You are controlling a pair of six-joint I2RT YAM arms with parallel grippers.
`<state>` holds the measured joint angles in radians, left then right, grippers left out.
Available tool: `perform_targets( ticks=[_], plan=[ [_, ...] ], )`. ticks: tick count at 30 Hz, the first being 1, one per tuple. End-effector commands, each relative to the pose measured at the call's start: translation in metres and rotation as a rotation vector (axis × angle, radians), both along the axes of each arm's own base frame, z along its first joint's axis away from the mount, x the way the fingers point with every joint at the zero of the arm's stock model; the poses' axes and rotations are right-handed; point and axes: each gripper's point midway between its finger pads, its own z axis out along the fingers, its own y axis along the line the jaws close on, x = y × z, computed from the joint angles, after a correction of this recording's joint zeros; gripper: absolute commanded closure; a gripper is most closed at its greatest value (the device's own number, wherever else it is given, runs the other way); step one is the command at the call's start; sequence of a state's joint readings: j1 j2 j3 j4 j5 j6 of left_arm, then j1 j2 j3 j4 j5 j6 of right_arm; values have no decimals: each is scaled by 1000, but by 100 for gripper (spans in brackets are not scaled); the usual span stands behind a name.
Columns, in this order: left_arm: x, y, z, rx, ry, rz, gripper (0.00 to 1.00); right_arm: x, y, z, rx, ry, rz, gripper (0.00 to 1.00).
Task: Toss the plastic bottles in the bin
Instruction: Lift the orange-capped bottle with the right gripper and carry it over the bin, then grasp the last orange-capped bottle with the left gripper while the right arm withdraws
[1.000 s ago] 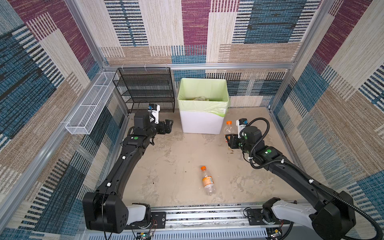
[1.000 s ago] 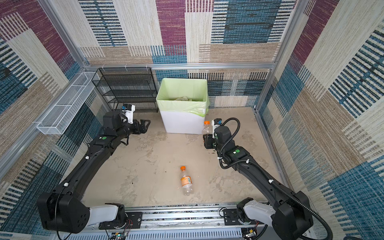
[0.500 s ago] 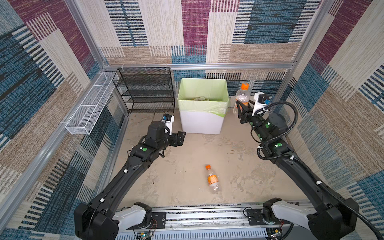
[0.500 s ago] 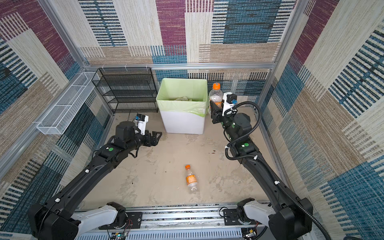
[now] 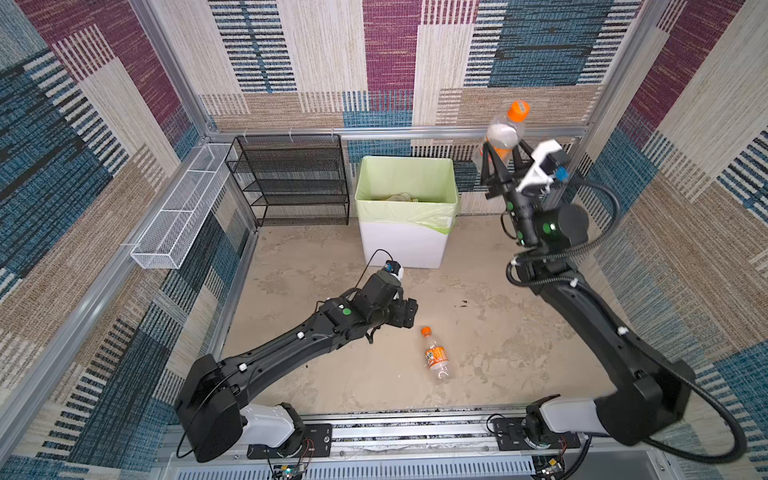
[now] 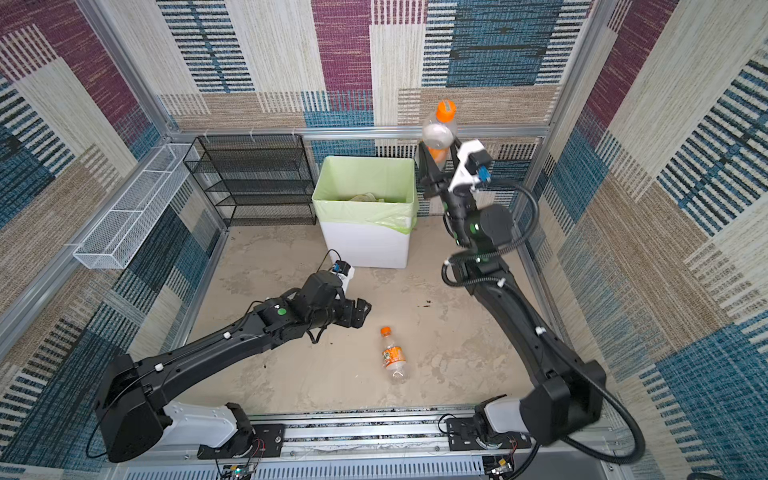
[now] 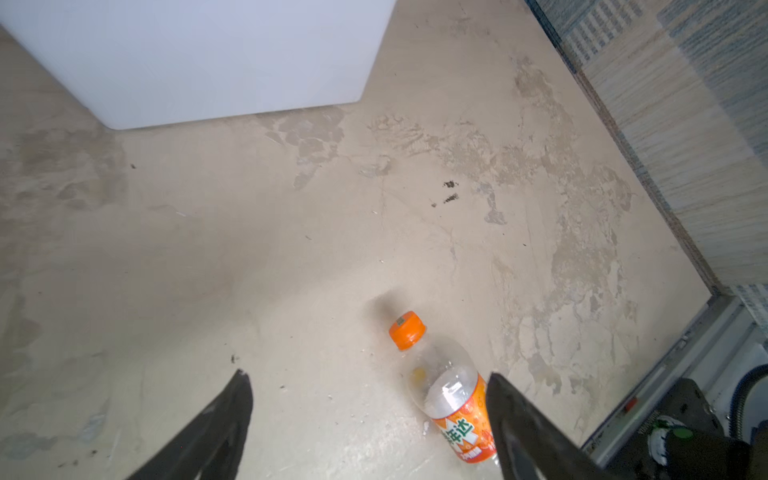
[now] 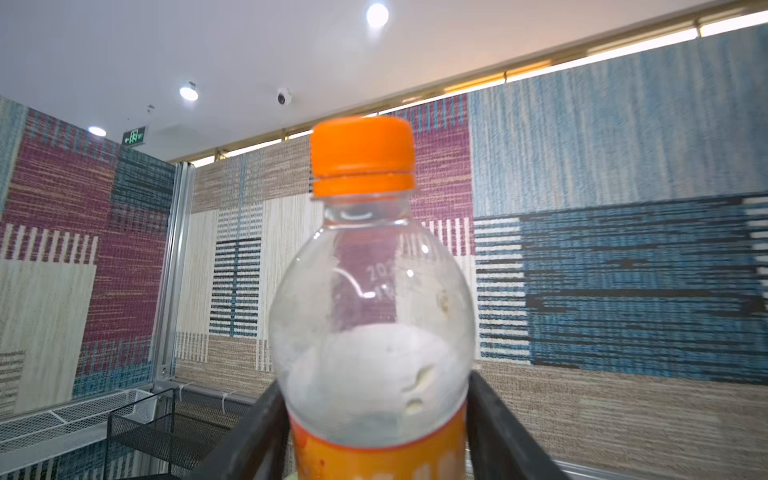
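Note:
A clear plastic bottle (image 5: pixel 503 133) (image 6: pixel 438 133) (image 8: pixel 374 332) with an orange cap and orange label stands cap-up between the fingers of my right gripper (image 5: pixel 503 156) (image 6: pixel 437 153) (image 8: pixel 374 382). That gripper is raised high to the right of the bin (image 5: pixel 401 245) (image 6: pixel 365 245). Its fingers flank the label; whether they still press on it does not show. A second orange-capped bottle (image 5: pixel 435 357) (image 6: pixel 392 355) (image 7: pixel 453 399) lies on the floor. My left gripper (image 5: pixel 409 313) (image 6: pixel 361 311) (image 7: pixel 369 375) hovers open just beside it, holding nothing. The bin's white wall (image 7: pixel 208 62) shows beyond.
A black wire-mesh rack (image 5: pixel 291 178) stands left of the bin against the back wall. A long white wire basket (image 5: pixel 178 216) hangs on the left wall. The aluminium rail (image 5: pixel 395 432) with both arm bases runs along the front. Crumpled items lie inside the bin.
My right arm lifted the bottle from floor level to high beside the bin, and its jaws have widened. My left arm swung from the rack to the lying bottle.

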<state>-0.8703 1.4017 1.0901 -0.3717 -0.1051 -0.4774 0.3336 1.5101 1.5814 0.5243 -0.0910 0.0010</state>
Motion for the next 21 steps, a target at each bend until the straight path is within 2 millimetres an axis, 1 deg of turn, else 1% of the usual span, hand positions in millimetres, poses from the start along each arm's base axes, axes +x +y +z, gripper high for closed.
perform_targets(
  ticks=[1,2,4,5,8,11,13,14,17,21],
  plan=[
    [-2,-14,-4,4,24,12,10,59,47,-83,-177,404,146,9],
    [-3,-16,-6,2,29,7,9,64,50,-90,-180,424,157,3],
    [-6,-19,-8,-10,44,4,8,68,49,-98,-185,439,145,1],
    [-8,-21,-8,-17,53,0,8,67,46,-98,-180,438,130,1],
    [-14,-29,-10,-31,80,-15,6,56,36,-85,-166,392,97,1],
    [-22,-45,-18,-38,142,-48,3,42,20,-70,-140,352,34,1],
    [-29,-61,-26,-42,211,-76,3,30,1,-64,-109,337,-28,1],
    [-33,-70,-29,-42,242,-97,2,22,-10,-58,-86,321,-61,1],
    [-41,-90,-34,8,302,-155,3,0,-49,-69,-17,335,-153,1],
    [-50,-107,-52,91,379,-217,2,-23,-98,-98,38,404,-260,1]
  ],
)
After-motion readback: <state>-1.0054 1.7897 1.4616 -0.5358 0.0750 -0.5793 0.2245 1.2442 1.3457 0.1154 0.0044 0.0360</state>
